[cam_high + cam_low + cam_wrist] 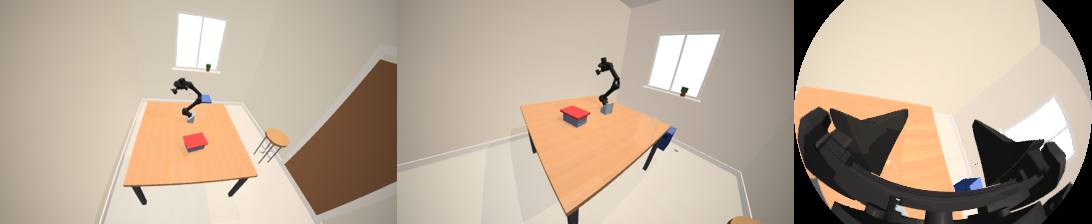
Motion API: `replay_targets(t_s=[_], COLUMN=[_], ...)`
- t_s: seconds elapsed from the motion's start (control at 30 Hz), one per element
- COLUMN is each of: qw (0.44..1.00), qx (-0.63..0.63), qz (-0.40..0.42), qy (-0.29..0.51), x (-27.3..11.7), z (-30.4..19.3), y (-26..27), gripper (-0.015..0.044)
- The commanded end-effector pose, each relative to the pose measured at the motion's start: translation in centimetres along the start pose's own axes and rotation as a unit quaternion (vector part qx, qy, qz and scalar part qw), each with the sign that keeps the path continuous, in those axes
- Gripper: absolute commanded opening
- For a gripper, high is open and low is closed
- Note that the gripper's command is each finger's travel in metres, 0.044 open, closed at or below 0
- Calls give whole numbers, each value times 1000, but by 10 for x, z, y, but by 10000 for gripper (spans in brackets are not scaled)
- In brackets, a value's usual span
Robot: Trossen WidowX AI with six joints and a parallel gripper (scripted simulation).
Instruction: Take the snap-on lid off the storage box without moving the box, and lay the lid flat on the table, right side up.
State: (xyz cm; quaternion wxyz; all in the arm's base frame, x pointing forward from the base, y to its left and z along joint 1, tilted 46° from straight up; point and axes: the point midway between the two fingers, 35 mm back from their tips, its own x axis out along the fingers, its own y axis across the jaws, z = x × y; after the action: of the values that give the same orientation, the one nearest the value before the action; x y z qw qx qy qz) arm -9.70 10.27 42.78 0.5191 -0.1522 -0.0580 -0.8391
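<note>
Bright, soft light; the window [197,41] [683,63] [1044,122] glares white. Faint shadows below it; wrist view curves, black-cornered.

Window: we see bright white panes in the window [189,41] [664,60] [1045,120].
Plant: we spot a small green plant [208,66] [684,89] in a red-brown pot [207,69] [683,94] on the sill [189,69] [665,92].
Stool: we see a round wooden seat [277,137] [746,221] on thin gray legs.
Door: we see a big brown door [348,139].
Box: we find a blue box [206,99] [666,140] [967,184].
Floor: we see a little white thing [676,149] near the blue box.
</note>
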Motion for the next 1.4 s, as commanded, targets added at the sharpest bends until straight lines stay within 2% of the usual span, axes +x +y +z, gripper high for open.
replay_targets(t_s=[0.0, 0.17, 0.2, 0.3, 0.4, 0.53, 0.67, 0.83, 0.97, 1.03, 1.3, 1.37], qw=[1000, 992, 988, 972, 970, 945, 921, 874, 833, 826, 737, 730], qx=[3, 68, 82, 118, 76, 106, 130, 178, 187, 188, 175, 172], qz=[4, 99, 120, 181, 211, 280, 328, 395, 446, 455, 542, 548], qy=[2, 47, 59, 95, 94, 134, 168, 218, 266, 275, 364, 370], x=[3, 71, 85, 118, 121, 142, 148, 136, 110, 104, -5, -15], z=[0, -6, -8, -16, -19, -29, -37, -47, -61, -63, -99, -102], y=[1, 34, 45, 84, 95, 148, 193, 254, 311, 320, 402, 406], gripper=[374, 243, 235, 235, 235, 235, 235, 235, 235, 235, 235, 235])
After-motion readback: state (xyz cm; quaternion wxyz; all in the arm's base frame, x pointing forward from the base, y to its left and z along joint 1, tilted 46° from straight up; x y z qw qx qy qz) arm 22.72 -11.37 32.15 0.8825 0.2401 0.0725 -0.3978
